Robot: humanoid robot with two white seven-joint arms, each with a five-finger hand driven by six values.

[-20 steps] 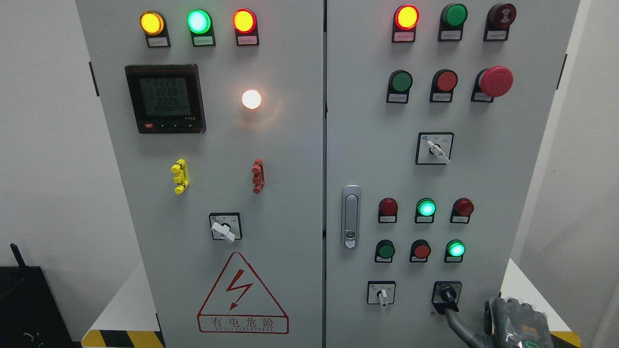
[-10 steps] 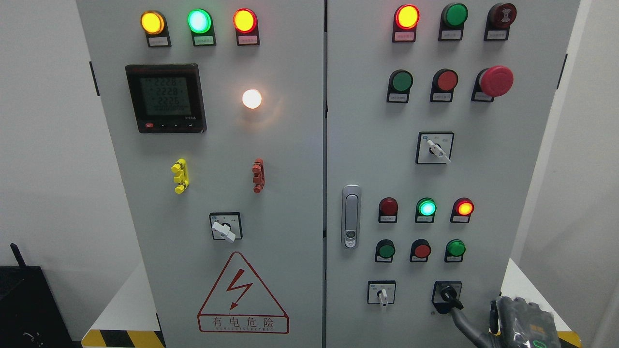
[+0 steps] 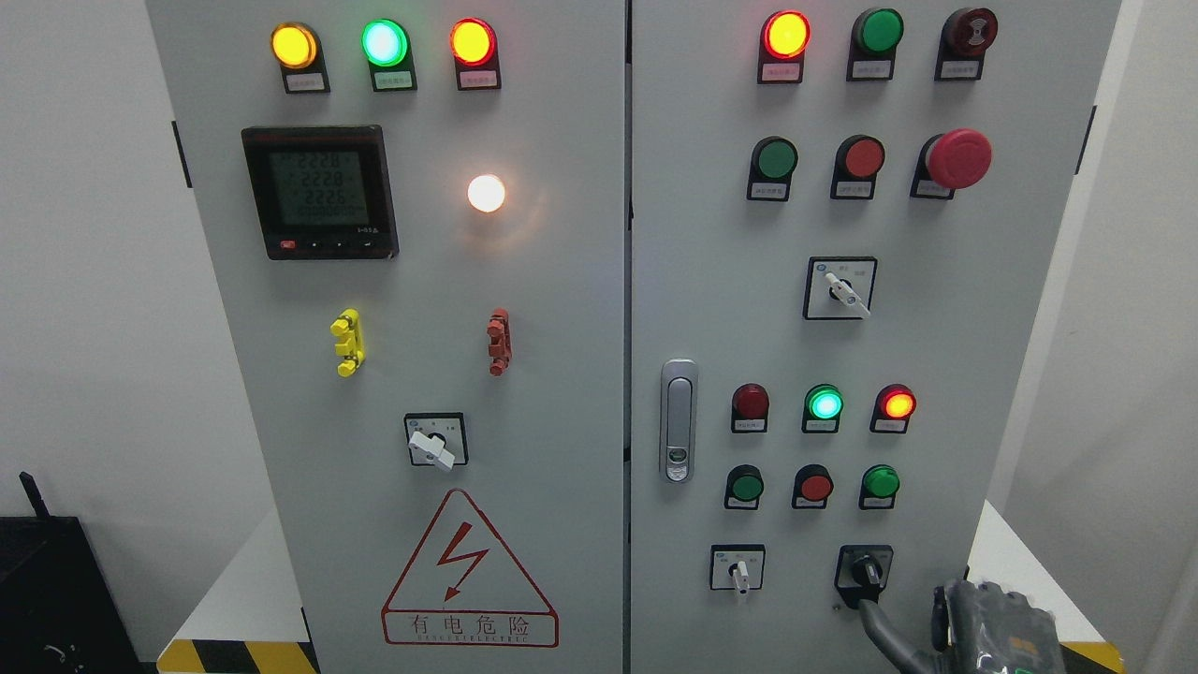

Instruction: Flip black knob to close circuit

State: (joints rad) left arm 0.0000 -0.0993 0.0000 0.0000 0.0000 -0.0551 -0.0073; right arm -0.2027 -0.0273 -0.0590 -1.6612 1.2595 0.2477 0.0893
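Note:
The black knob sits at the lower right of the right cabinet door, its handle pointing down and slightly right. My right hand comes in at the bottom right edge. One dark finger reaches up, its tip just below the knob's handle; whether they touch is unclear. The hand holds nothing. Above the knob, a red lamp is lit and a green button lamp is dark. My left arm is out of view.
A white selector switch sits left of the knob. The grey door latch is on the door's left edge. A red mushroom stop button is at the upper right. A yellow-black striped edge runs along the bottom.
The knob handle has turned from pointing lower right to pointing nearly down. The red lamp above it came on and the lower right green lamp went dark. My right hand shifted slightly.

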